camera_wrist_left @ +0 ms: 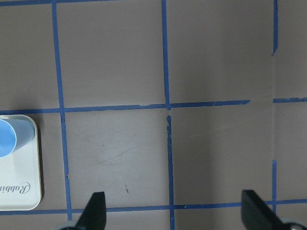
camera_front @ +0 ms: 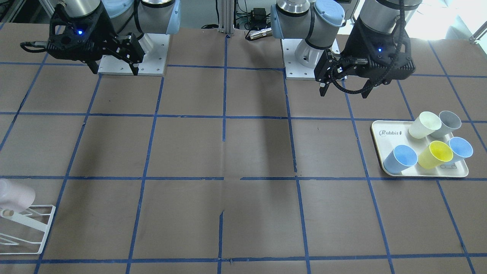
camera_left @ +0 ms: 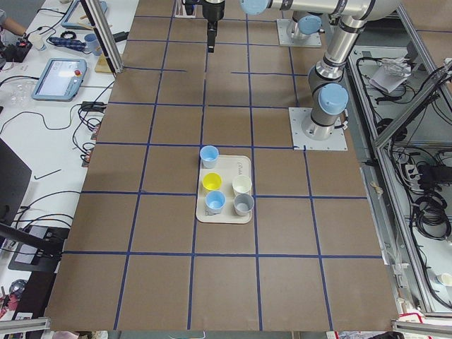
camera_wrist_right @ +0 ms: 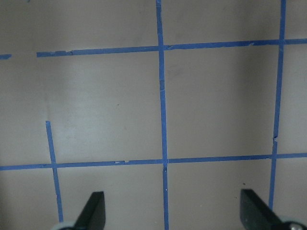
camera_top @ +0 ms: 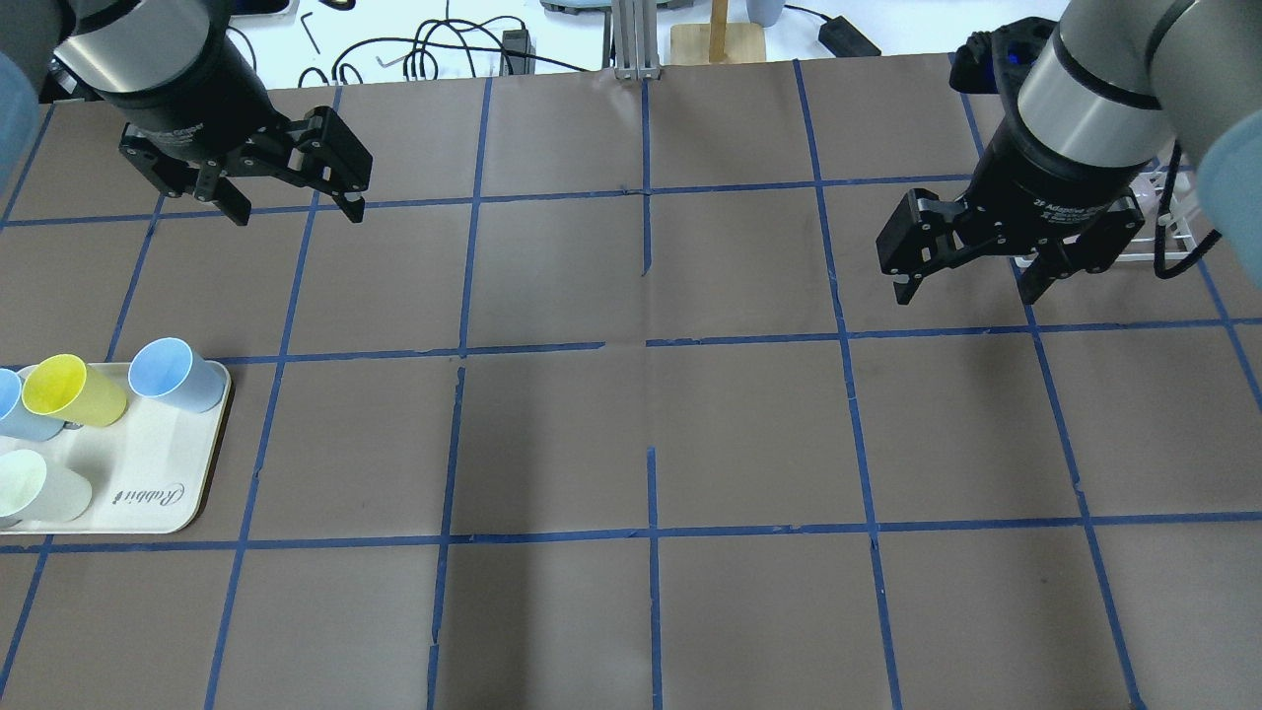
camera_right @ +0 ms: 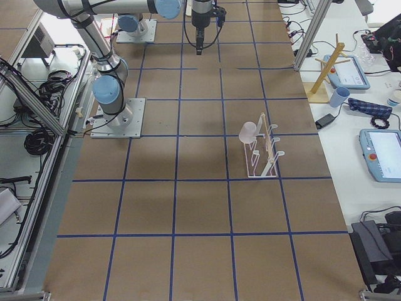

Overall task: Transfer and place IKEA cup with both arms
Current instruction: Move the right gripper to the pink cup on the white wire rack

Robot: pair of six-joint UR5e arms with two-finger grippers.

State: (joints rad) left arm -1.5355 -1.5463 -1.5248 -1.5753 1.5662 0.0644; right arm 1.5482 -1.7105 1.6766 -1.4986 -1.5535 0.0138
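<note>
Well, from the front camera, the IKEA cup (camera_front: 15,195) sits at eight o'clock, propped on the white wire rack (camera_front: 36,224) and partly cut off by the edge. The right gripper (camera_front: 114,70) at eleven and the left gripper (camera_front: 344,91) at two hang with fingers spread, holding nothing. From the right-end camera, the cup is at two o'clock of centre, its long axis tilted off upright. I can't tell which end is the mouth. It looks like light, stiff, slick plastic, so I'd pinch across the wall at mid-height.

"Rabbit" in dark script on the cream tray (camera_front: 380,142) (upside-down in the overhead view)
</note>
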